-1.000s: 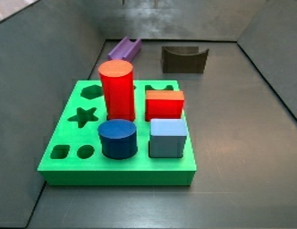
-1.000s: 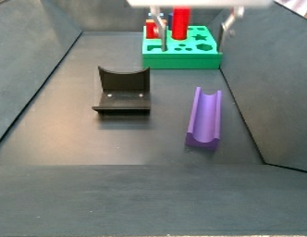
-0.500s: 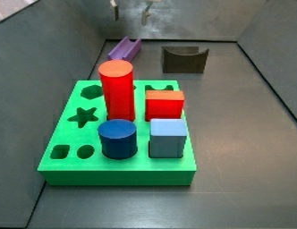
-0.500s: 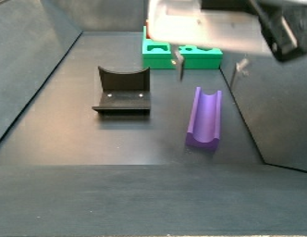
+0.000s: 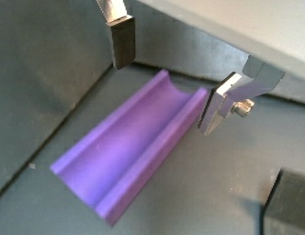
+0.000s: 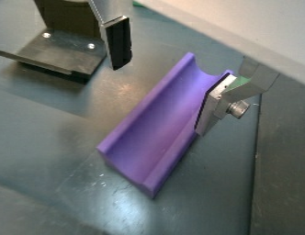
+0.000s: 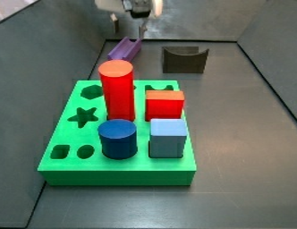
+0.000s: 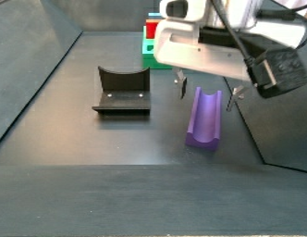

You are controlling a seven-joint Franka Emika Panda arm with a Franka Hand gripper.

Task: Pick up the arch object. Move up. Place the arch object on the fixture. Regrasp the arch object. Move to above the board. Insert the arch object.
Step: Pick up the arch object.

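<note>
Your gripper [image 6: 171, 75] hangs spread wide, fingers straddling the arch object [image 6: 162, 124], apparently not touching, groove up for pickup.

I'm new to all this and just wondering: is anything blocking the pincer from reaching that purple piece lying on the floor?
Nothing visible. The open pincer hangs right above the purple piece, one finger on each side of its far end, only air between them.
</note>
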